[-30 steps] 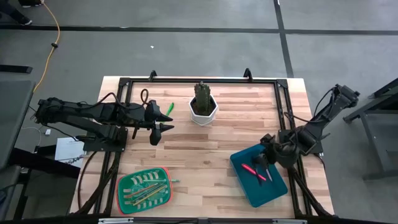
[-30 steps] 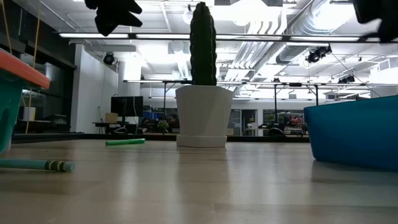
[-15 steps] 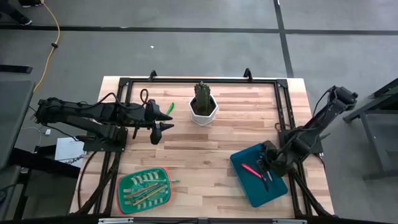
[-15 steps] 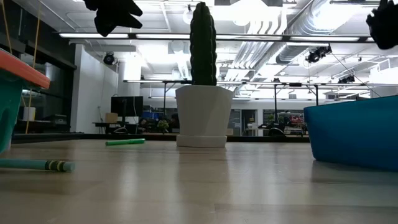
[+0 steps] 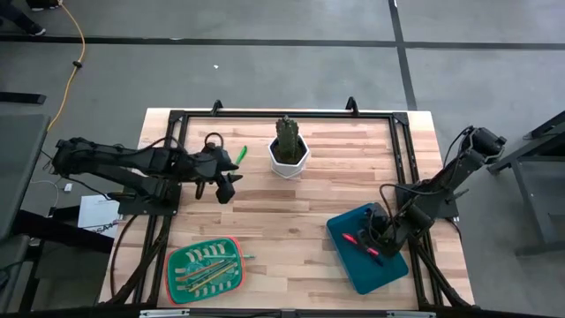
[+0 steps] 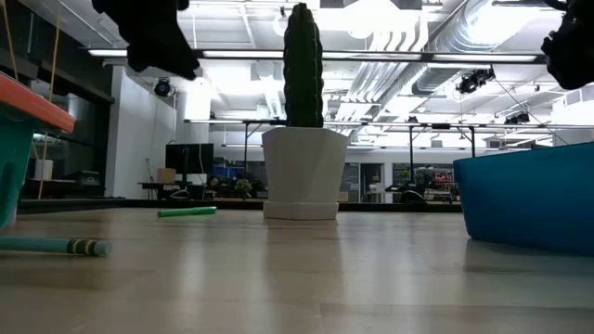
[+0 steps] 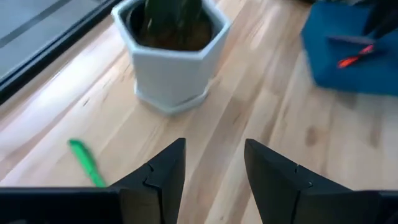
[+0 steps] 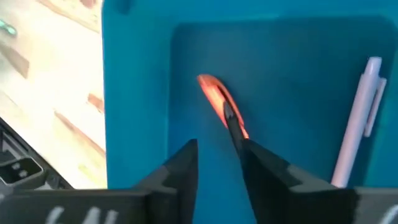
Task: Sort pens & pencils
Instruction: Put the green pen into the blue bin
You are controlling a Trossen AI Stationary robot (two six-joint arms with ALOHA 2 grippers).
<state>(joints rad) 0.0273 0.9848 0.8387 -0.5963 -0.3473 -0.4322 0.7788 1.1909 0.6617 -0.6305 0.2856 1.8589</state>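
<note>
A pale wooden table [image 5: 291,212] stands on grey floor, and from above a white cactus pot [image 5: 288,152] sits near its far edge. Just beside the pot lies the green pen [image 5: 239,154], and the left gripper [image 5: 231,181] hangs close to that pen with its fingers spread. Well apart from the pot, at the near right, the blue tray [image 5: 366,261] holds the pink-red pen [image 5: 357,243], with the right gripper [image 5: 378,237] right over it; the green tray [image 5: 205,268] of pencils [image 5: 208,274] sits near left. At table height, the green pen [image 6: 187,211] lies beside the pot [image 6: 303,173]. The left wrist view shows open fingers [image 7: 163,177] aimed at bare table. The right wrist view shows narrowly parted fingers [image 8: 184,163] at the pink-red pen [image 8: 219,106], a pale grey pen [image 8: 357,118] alongside.
</note>
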